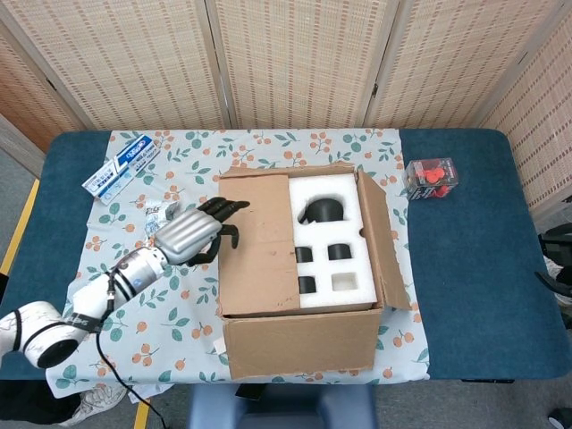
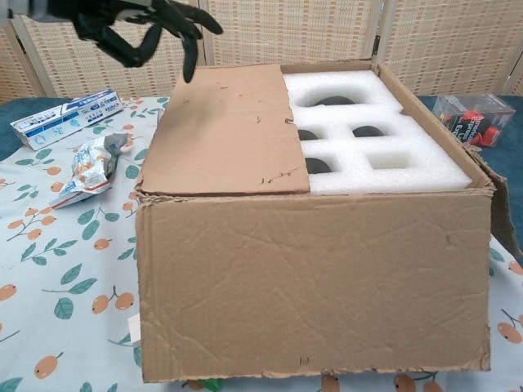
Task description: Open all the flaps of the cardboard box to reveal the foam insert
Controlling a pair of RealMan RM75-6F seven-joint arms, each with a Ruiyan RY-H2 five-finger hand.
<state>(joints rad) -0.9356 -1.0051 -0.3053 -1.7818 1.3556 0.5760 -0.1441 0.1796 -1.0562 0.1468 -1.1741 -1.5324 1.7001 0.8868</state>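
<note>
The cardboard box [image 1: 299,344] stands mid-table. Its left flap [image 1: 256,243] lies flat over the left half, and its right flap [image 1: 386,241] stands open, leaning outward. White foam insert [image 1: 332,246] with dark cut-outs shows in the uncovered right half. My left hand [image 1: 192,234] hovers with fingers partly curled at the left flap's outer edge and holds nothing. In the chest view the left hand [image 2: 135,24] hangs above the flap's [image 2: 229,131] far left corner. Only dark fingertips of my right hand [image 1: 554,268] show at the right edge, spread and empty.
A toothpaste box [image 1: 121,167] and a snack packet [image 1: 159,217] lie left of the box on the floral cloth [image 1: 134,313]. A clear case with red items [image 1: 430,176] sits at the back right on the blue table [image 1: 474,295]. Woven screens stand behind.
</note>
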